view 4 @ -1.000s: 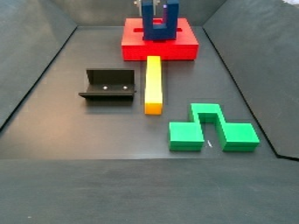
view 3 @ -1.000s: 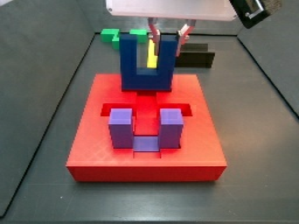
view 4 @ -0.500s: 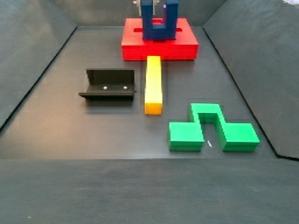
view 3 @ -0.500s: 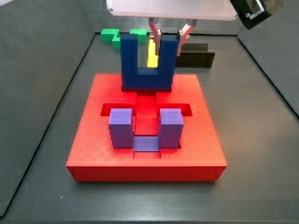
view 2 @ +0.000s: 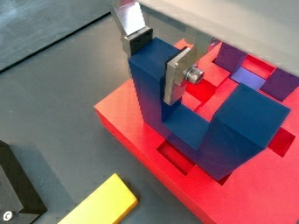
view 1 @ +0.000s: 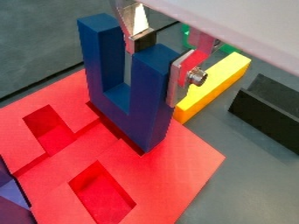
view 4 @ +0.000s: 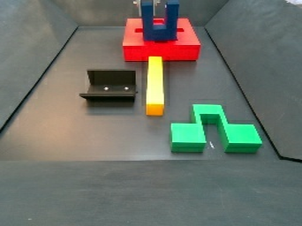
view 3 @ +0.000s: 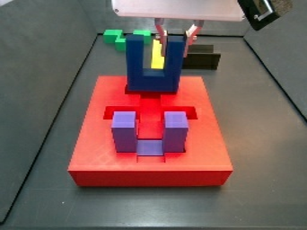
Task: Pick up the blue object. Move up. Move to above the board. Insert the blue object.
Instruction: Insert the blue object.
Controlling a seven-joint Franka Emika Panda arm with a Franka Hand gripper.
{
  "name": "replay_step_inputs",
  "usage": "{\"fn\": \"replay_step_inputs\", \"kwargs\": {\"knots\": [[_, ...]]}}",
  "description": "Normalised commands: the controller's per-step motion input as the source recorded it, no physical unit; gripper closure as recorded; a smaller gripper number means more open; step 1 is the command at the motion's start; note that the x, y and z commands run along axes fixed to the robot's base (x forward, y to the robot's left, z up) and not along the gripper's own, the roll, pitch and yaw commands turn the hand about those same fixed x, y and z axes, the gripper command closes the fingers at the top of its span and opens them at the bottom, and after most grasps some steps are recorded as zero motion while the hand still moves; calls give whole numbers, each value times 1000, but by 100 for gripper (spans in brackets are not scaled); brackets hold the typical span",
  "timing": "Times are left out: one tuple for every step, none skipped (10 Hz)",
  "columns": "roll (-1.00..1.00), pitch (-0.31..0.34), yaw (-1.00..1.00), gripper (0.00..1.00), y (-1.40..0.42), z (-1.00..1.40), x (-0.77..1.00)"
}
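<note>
Barely moved blue object (view 3: 153,69), gripper (view 1: 160,54) pinching one prong, red board (view 3: 150,139), dark floor (view 4: 83,132)

We take this for a lab test cell: dark walls around a bare floor, a bolted fixture (view 4: 108,86), bright moulded blocks, and the gripper (view 1: 162,54) over the board (view 3: 150,144) clamping the blue object (view 3: 153,70).

Both side views look down from opposite ends, sharing the board (view 3: 150,135) (view 4: 162,42); 2 wrist views sit close above the gripper (view 1: 158,54) (view 2: 156,58).
</note>
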Motion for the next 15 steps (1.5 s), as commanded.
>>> {"fn": "replay_step_inputs", "kwargs": {"knots": [[34,0,-29,100,0,-46,-114],[0,0,-9,100,-60,0,-57],[30,0,0,100,-89,0,-6],[83,0,0,100,-3,-60,-3],[94,-1,-11,100,0,-89,-26],[91,0,-14,100,0,-97,-20],[104,-7,-11,100,0,-131,-17],[124,-31,-23,100,0,-200,-11],[196,-99,0,100,-91,-340,-26],[316,-100,0,100,-117,-323,-57],[329,-110,0,100,-126,-383,-114],[289,-117,0,100,-177,-366,-103],[249,-117,0,100,-160,-380,-77],[119,-96,0,100,-51,-431,0],[70,-146,-46,100,-37,-534,0]]}}
